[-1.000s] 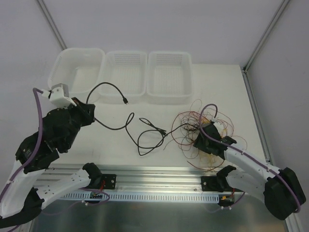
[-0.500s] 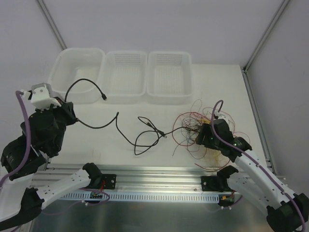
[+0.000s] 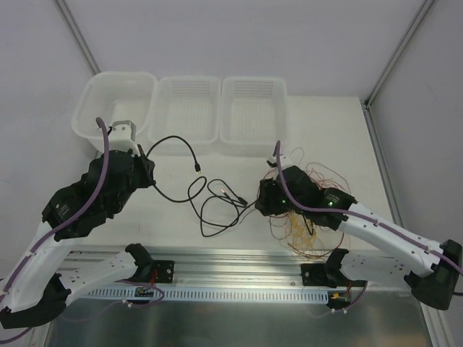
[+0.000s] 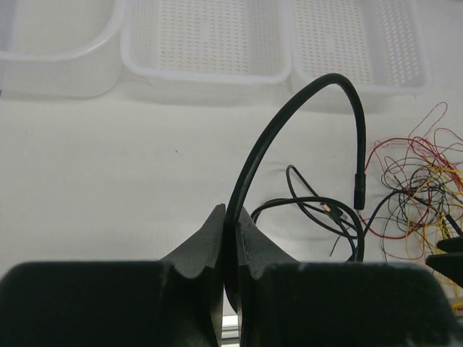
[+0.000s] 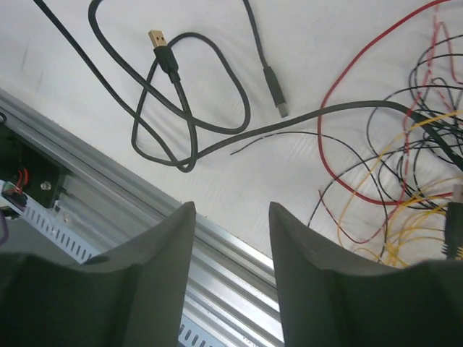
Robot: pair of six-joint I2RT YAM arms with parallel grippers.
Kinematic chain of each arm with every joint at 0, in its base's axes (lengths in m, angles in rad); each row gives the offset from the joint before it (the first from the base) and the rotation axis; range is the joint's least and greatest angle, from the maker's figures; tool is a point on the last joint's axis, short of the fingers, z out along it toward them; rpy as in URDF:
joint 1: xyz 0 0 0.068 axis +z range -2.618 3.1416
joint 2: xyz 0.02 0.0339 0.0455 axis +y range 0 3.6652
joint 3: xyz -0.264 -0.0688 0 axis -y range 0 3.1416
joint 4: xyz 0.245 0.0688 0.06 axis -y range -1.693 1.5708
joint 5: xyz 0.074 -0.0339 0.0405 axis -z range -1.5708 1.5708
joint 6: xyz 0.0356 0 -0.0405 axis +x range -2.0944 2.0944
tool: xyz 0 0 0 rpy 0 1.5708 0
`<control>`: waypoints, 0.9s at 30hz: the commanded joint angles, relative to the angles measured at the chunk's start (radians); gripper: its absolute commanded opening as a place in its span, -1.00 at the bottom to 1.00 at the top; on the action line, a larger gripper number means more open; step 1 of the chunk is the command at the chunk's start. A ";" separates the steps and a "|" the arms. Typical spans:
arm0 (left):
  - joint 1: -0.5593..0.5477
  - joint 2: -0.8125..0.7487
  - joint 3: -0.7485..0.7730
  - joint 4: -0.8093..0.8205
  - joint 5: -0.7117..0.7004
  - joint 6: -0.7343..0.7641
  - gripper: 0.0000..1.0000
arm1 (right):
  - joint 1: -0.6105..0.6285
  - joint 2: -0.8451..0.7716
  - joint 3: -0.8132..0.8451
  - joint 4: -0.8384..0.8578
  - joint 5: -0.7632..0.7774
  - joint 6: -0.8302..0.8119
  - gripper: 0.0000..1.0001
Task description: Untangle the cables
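Observation:
The cables are a tangle of thin red, yellow and black wires (image 3: 312,211) at the table's right, joined to looped black cords (image 3: 217,210) at the middle. My left gripper (image 4: 231,217) is shut on a thicker black cable (image 4: 289,123), which arches up and ends in a plug hanging above the table. From above, this gripper (image 3: 145,168) sits left of the loops. My right gripper (image 5: 231,210) is open with nothing between its fingers, hovering over bare table beside the tangle (image 5: 391,181) and a USB-ended cord (image 5: 181,94). Seen from above, the right gripper (image 3: 262,199) is at the tangle's left edge.
At the back of the table stand a white tub (image 3: 116,101) and two white perforated baskets (image 3: 189,108) (image 3: 253,112) in a row. An aluminium rail (image 3: 231,267) runs along the near edge, close under my right gripper.
The left arm swung back right, carrying the black cable toward the middle. The right arm moved left across the wire tangle to its left edge. The looped cords shifted slightly.

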 commanded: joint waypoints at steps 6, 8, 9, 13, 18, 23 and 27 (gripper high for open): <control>-0.009 -0.029 -0.016 0.011 0.045 -0.053 -1.00 | 0.097 0.219 0.060 0.156 0.075 0.010 -0.15; -0.009 -0.037 -0.022 0.009 0.045 -0.057 -1.00 | 0.097 0.256 0.058 0.191 0.078 0.026 -0.18; -0.009 -0.040 -0.024 0.011 0.046 -0.059 -1.00 | 0.100 0.265 0.051 0.221 0.066 0.031 -0.19; -0.009 -0.052 -0.044 0.009 0.046 -0.067 -1.00 | 0.123 0.306 0.049 0.287 0.031 0.027 -0.22; -0.011 -0.049 -0.055 0.011 0.054 -0.074 -1.00 | 0.131 0.366 0.038 0.346 -0.028 0.031 -0.22; -0.009 -0.046 -0.055 0.009 0.060 -0.077 -1.00 | 0.131 0.421 0.038 0.340 0.000 0.059 -0.24; -0.009 -0.053 -0.061 0.009 0.062 -0.082 -1.00 | 0.132 0.451 0.023 0.363 -0.006 0.071 -0.26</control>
